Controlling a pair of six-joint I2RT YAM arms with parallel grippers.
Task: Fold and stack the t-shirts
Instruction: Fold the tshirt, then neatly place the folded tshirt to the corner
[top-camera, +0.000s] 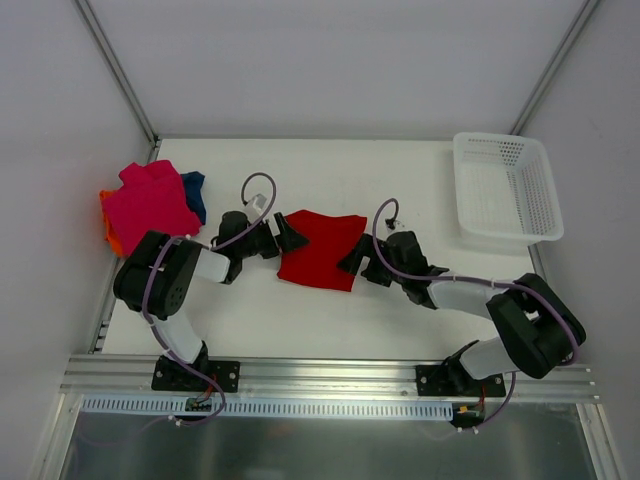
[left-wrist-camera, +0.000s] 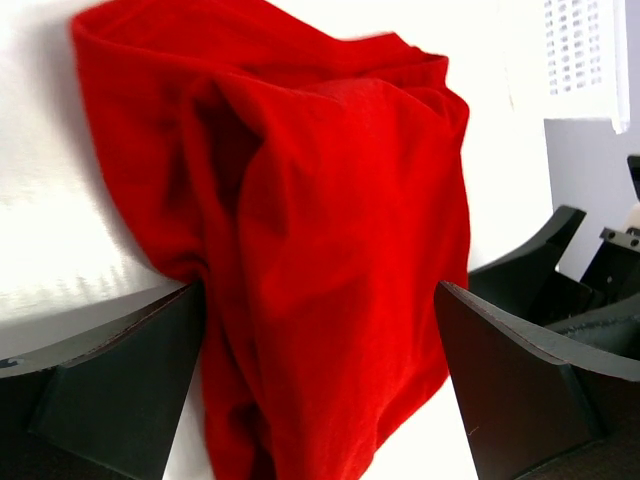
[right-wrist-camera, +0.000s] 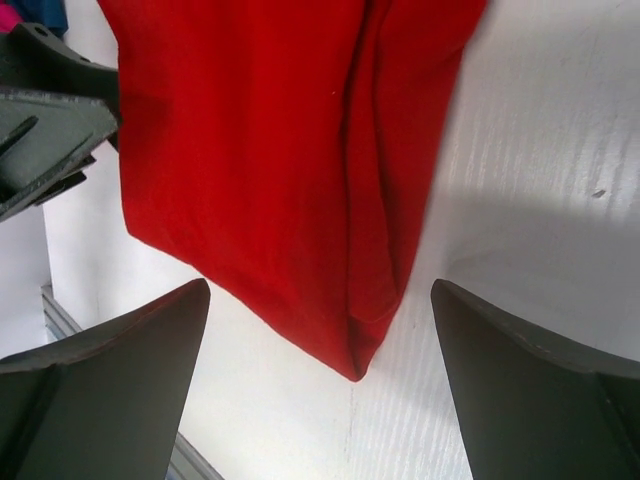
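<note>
My left claw (top-camera: 287, 237) and right claw (top-camera: 352, 260), spread wide, flank the red t-shirt (top-camera: 320, 252); magenta t-shirt (top-camera: 150, 200) lies at ten o'clock.

Table (top-camera: 330, 180) — t-shirts (top-camera: 320, 250), mesh basket (top-camera: 505, 190)

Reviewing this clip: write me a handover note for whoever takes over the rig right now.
Left gripper: open, straddling the left edge of the red t-shirt, gripping nothing.
Right gripper: open at its right edge, gripping nothing.
Magenta t-shirt lies on the orange t-shirt and dark blue t-shirt in the far left corner.
Done: red one looks partly folded, rumpled.
Left: finish that fold and stack it on the pile.
</note>
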